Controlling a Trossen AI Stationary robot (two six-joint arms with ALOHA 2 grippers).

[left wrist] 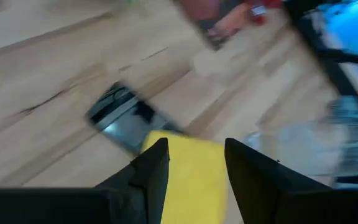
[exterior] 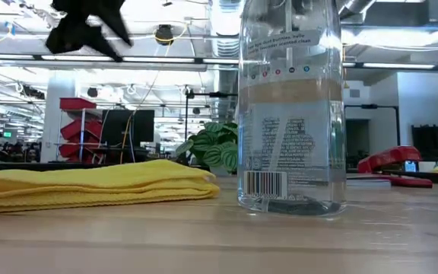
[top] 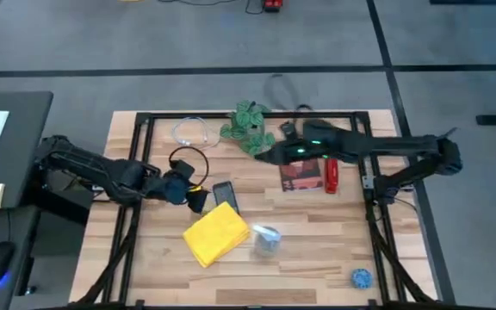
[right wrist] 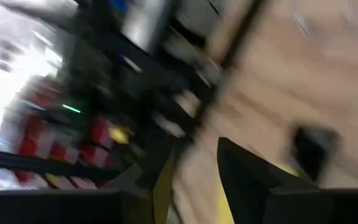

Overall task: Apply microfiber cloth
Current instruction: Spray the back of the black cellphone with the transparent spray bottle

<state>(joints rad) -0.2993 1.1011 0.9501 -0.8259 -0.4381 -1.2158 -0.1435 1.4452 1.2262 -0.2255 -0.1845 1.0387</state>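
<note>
Reaching in from the frame's left, the left gripper (top: 198, 200) hovers with fingers narrowly parted, holding nothing, beside the black phone (top: 225, 195). Below it, centre frame, lies the microfiber cloth (top: 216, 234), a clear bottle (top: 267, 239) beside it. Upper right, the right gripper (top: 261, 156) is parted too.

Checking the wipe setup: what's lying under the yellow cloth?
The folded bright yellow microfiber cloth lies on the wooden table, its corner covering one end of the black phone. Anything beneath its folds is hidden.
</note>
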